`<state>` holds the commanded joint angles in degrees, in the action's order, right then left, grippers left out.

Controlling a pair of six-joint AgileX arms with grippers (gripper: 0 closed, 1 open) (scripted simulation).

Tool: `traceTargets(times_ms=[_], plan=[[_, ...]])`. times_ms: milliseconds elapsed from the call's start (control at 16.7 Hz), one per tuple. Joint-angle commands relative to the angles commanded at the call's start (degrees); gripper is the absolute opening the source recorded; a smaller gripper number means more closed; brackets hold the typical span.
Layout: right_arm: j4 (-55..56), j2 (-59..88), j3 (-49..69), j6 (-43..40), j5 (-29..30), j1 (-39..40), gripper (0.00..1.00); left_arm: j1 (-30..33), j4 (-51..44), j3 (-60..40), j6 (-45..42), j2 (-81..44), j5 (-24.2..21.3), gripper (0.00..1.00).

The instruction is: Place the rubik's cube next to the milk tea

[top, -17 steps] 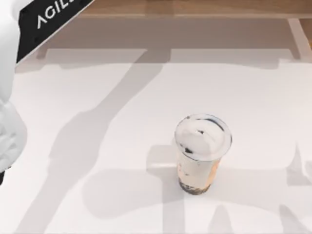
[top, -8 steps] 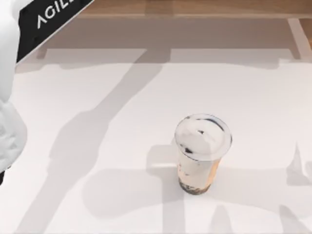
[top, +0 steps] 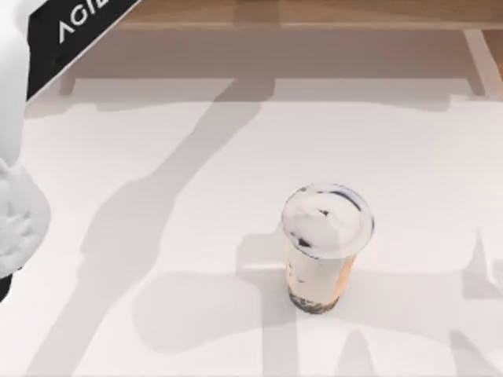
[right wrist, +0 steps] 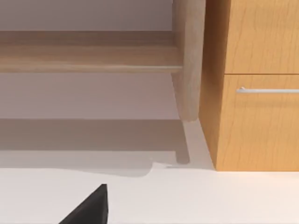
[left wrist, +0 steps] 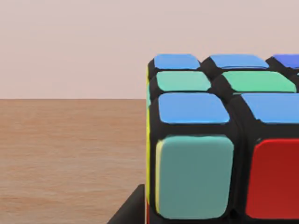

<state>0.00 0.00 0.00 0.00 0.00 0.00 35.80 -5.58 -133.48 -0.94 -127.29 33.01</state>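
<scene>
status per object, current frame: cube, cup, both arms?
rubik's cube: close up in the left wrist view, off the table, apparently carried by the left arm; the grip itself is hidden.
milk tea: upright on the white table, right of centre, lid sealed, nothing touching it.
left arm: at the table's left edge, well away from the cup.
wooden cabinet: drawer closed, seen from the right wrist.

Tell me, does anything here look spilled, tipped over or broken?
Nothing stands out. The milk tea stands upright on the white table, its lid sealed and no liquid around it. The rubik's cube looks intact, seen close up from the left wrist view.
</scene>
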Motion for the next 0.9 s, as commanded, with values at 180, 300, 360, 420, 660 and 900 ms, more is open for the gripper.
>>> traceTargets(times_ms=[180,300,360,420,660,900], plan=[[0.0,0.0,0.0,0.0,0.0,0.0,1.0,0.0,0.1,0.2,-0.1,0.2,0.0,0.0],[0.0,0.0,0.0,0.0,0.0,0.0,1.0,-0.1,-0.5,0.3,-0.2,1.0,-0.6,0.0],[0.0,0.0,0.0,0.0,0.0,0.0,1.0,-0.1,-1.5,0.7,-0.2,2.2,-1.5,0.0],[0.0,0.0,0.0,0.0,0.0,0.0,1.0,0.0,-3.1,1.6,-0.1,4.0,-2.8,0.0],[0.0,0.0,0.0,0.0,0.0,0.0,1.0,1.0,-13.3,7.1,1.2,15.7,-10.2,0.0],[0.0,0.0,0.0,0.0,0.0,0.0,1.0,1.7,-26.3,18.9,5.9,26.1,-18.1,0.0]])
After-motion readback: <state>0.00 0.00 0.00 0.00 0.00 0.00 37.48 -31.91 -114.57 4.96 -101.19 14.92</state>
